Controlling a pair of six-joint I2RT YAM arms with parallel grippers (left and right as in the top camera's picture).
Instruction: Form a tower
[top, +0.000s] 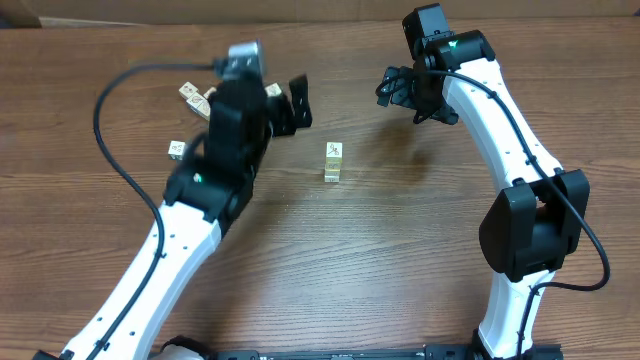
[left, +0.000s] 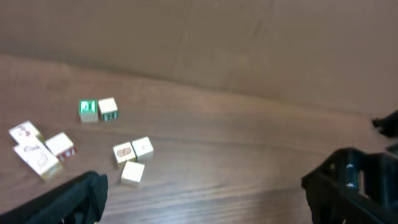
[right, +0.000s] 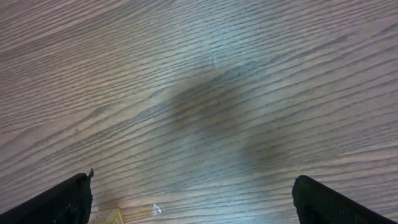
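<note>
- At the far left of the overhead view I see loose cubes (top: 187, 92) scattered on the wooden surface (top: 400, 250). One single cube (top: 176, 149) lies a little apart, toward me.
- My left wrist camera shows more of that scatter. A green-faced cube (left: 88, 110) touches a white one (left: 108, 108). There is a cluster of three (left: 132, 172) near the middle, and another few (left: 38, 157) lie at the left edge, one with a red side.
- A brown board (left: 249, 43) rises behind the surface in that view.
- The left tool (top: 297, 105) hangs over the surface just right of the scattered cubes, its arm covering some of them. From the wrist, the left tool (left: 205, 186) is spread wide, with dark fingers (left: 74, 199) at both lower corners and nothing between them.
- The tower (top: 334, 162) stands upright near the middle of the surface, between the two tools and touching neither. Its top face is pale with a dark mark, and the sides below are pale yellow.
- The right tool (top: 392, 92) sits beyond and to the right of the tower, pointing almost straight down. From the wrist, the right tool (right: 193, 199) is also spread wide and empty, over bare wood grain and its own shadow.
- A pale yellow corner (right: 109, 216) pokes in at the bottom edge there; I cannot tell what it belongs to.
</note>
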